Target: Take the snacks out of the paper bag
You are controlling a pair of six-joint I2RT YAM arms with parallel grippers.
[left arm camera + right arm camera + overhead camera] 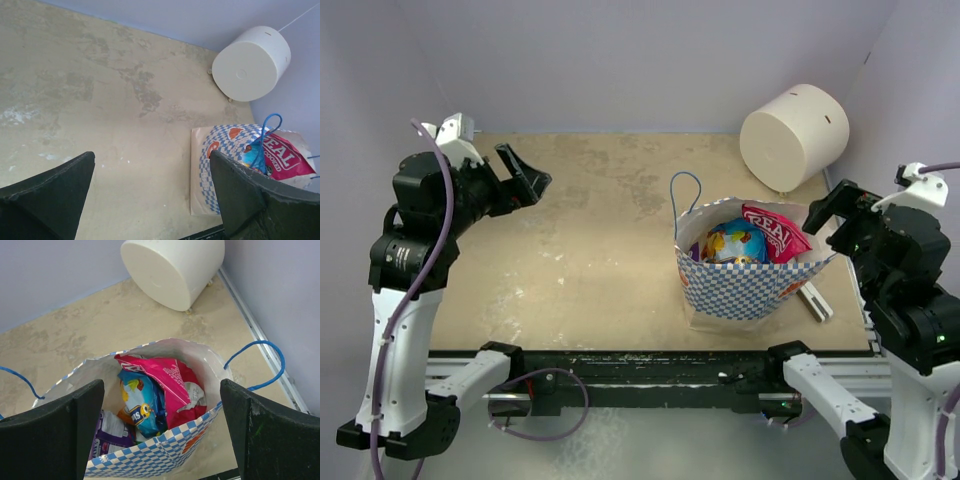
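The blue-and-white checkered paper bag stands open on the right half of the table, with a blue cord handle standing up from its left rim. Inside it are snacks: a pink-red packet, a blue packet and others beneath. In the right wrist view the bag holds the pink packet, the blue packet and a purple packet. My right gripper is open and empty, above the bag's right side. My left gripper is open and empty, far to the bag's left.
A big white cylinder lies on its side at the back right, near the wall. A thin white strip lies by the bag's right foot. The tan tabletop stretches between the left gripper and the bag. The black front rail runs along the near edge.
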